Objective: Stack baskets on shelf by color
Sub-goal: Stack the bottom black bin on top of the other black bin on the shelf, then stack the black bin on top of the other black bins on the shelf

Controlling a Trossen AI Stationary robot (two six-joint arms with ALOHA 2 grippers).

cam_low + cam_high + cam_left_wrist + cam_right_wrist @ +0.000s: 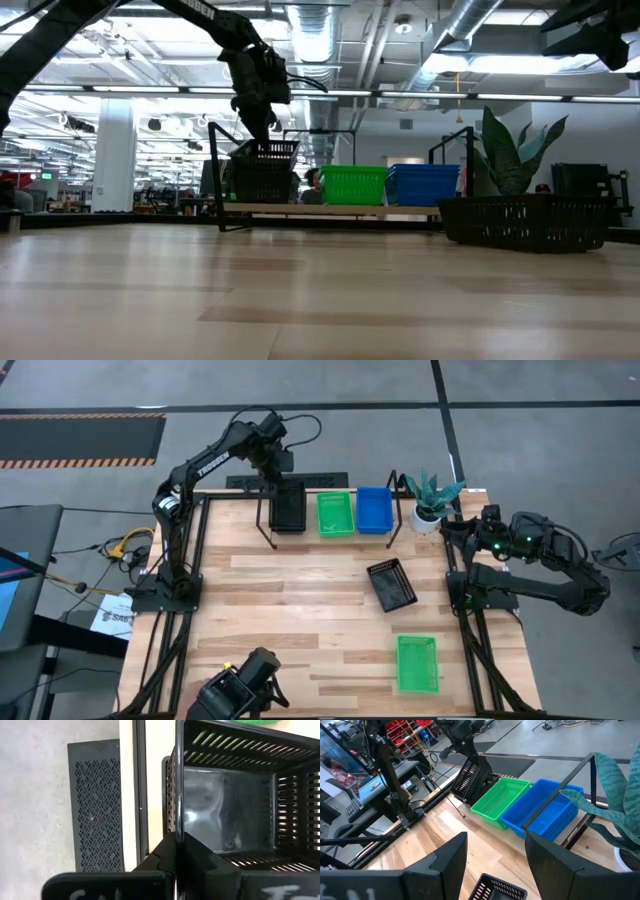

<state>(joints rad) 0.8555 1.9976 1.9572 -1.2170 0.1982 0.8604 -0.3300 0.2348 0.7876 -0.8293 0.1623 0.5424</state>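
Sitting nearest on the table [300, 610]: green basket [417, 663], then loose black basket [392, 583]. Farther back, right claw [495, 857] part open, holding nothing, by plant [432, 495]. Furthest, on shelf [330, 210]: blue stack [374, 509], green stack [335, 514], and tilted black basket [287, 508] pinched at its rim by left claw [176, 851].

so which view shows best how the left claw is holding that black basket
The left wrist view: the left claw is shut on the rim of the black basket, seen close up. The high view shows only its place on the shelf; the low and right wrist views show it tilted, from afar.
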